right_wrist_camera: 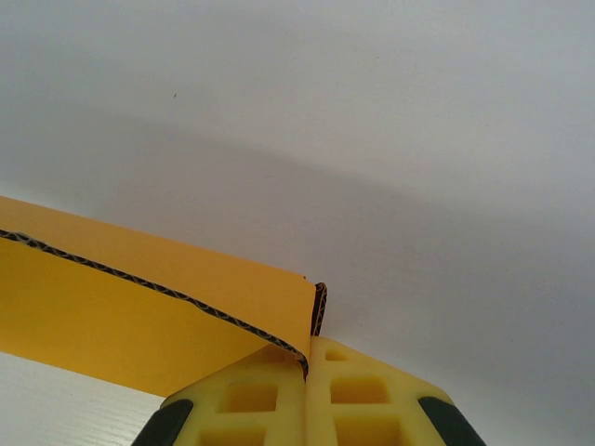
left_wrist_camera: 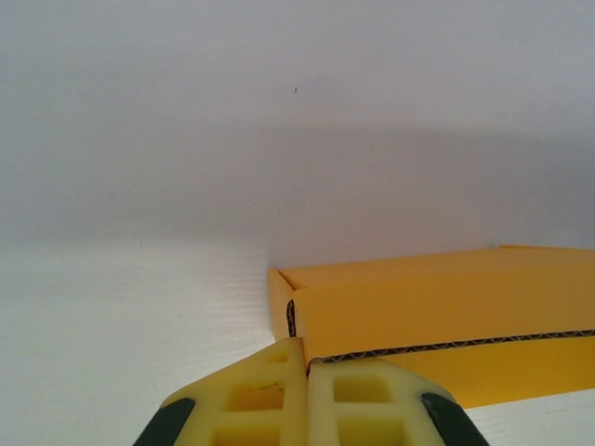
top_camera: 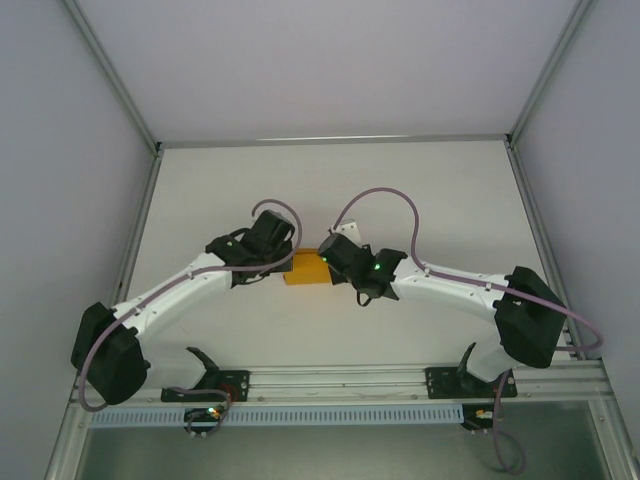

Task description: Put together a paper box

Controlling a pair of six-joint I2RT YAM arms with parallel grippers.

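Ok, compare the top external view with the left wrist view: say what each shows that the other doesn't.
Top external: the left arm and right arm meeting over the paper box mid-table, and the base rail. Left wrist: the left gripper shut on the box's corner, and its corrugated edge. Shared: the orange box over the white table.

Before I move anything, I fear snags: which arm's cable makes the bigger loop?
The right arm's cable: it arches wide, while the left cable curls tight.
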